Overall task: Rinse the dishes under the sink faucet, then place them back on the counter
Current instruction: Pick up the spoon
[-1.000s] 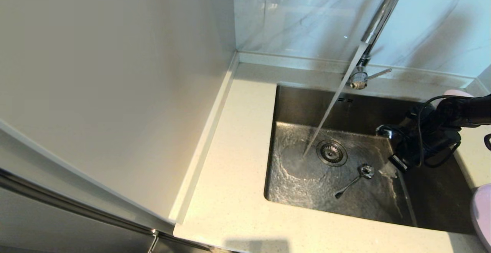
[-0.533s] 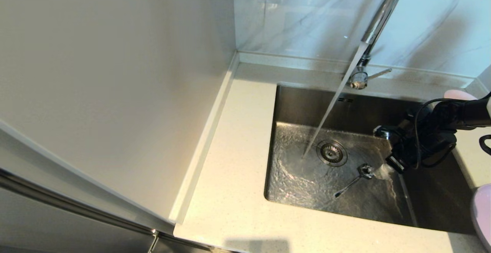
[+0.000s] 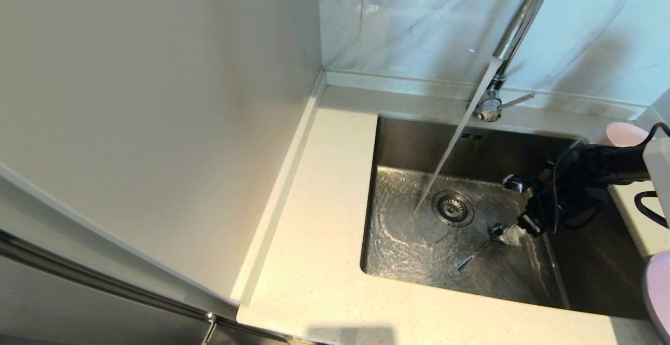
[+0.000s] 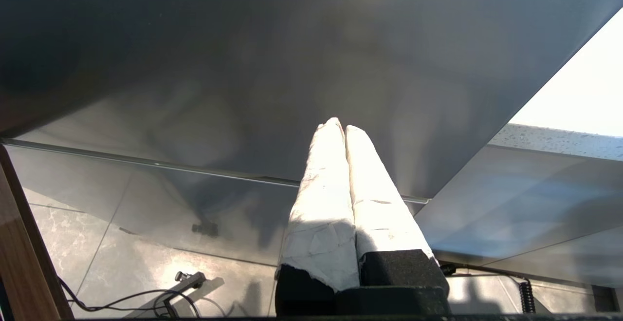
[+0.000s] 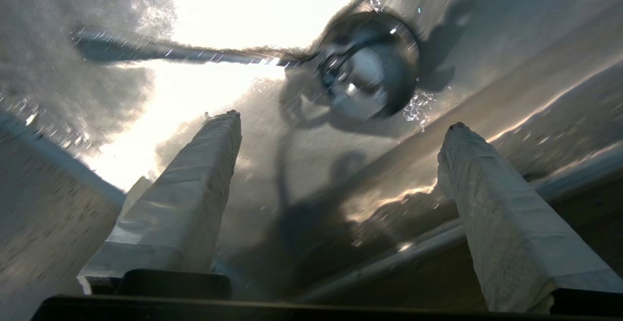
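Observation:
A slim silver spoon (image 3: 481, 246) lies on the wet floor of the steel sink (image 3: 398, 141), its bowl end toward the right. In the right wrist view the spoon (image 5: 365, 72) sits just beyond my fingertips. My right gripper (image 3: 515, 234) is low in the sink, open, right beside the spoon's bowl end, with nothing between its fingers. Water streams from the chrome faucet (image 3: 515, 31) down beside the drain strainer (image 3: 453, 208). A pale-pink bowl (image 3: 625, 133) stands on the counter (image 3: 314, 261) at the far right, and the lilac plate (image 3: 659, 292) shows at the right edge. My left gripper (image 4: 339, 127) is shut, parked above counter level.
A tall cream side panel (image 3: 157, 125) walls off the left of the counter. The white veined marble wall (image 3: 408, 20) rises behind the faucet, whose thin lever (image 3: 515, 100) sticks out to the right. A black cable (image 3: 651, 209) loops by my right arm.
My right gripper has moved down and to the left inside the sink, closing in on the spoon's bowl end. The spoon and the water stream have stayed put.

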Tool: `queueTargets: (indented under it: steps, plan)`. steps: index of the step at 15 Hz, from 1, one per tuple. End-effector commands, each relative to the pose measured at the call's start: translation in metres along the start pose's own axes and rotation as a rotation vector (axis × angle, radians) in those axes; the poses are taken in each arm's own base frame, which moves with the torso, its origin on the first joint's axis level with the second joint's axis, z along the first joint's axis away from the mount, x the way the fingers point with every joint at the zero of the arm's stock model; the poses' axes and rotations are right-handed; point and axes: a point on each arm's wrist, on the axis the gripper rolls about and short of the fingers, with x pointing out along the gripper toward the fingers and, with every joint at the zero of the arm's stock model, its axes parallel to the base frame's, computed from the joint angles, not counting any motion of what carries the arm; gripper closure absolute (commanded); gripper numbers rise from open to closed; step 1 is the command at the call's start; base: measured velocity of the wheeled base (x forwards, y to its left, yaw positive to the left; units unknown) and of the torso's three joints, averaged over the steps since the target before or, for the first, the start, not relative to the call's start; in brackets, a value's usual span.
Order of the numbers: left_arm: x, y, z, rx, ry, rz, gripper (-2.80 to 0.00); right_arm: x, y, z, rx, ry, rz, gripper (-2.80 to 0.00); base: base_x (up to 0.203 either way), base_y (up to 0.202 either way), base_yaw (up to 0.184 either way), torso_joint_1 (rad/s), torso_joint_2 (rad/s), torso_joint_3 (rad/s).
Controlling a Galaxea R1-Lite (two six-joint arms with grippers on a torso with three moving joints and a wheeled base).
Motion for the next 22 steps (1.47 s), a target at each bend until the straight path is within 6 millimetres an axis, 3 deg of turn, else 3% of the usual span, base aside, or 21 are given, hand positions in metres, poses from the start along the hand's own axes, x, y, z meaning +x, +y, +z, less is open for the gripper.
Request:
queueTargets:
  steps: [1,13,18,22]
  plan:
    - [0.000,0.000,0.000,0.000,0.000,0.000,0.00,0.011,-0.006,0.002,-0.004,-0.006,-0.004,-2.80,0.000,0.000,0.000,0.000,0.00,0.000]
    - [0.000,0.000,0.000,0.000,0.000,0.001,0.00,0.022,-0.019,0.012,-0.052,-0.099,-0.123,-2.80,0.000,0.000,0.000,0.000,0.00,0.000]
    - [0.000,0.000,0.000,0.000,0.000,0.001,0.00,0.003,-0.022,0.006,-0.143,-0.073,-0.123,-2.80,0.000,0.000,0.000,0.000,0.00,0.000]
    - [0.000,0.000,0.000,0.000,0.000,0.001,0.00,0.001,-0.020,0.003,-0.209,-0.056,-0.114,-2.80,0.000,0.000,0.000,0.000,0.00,0.000]
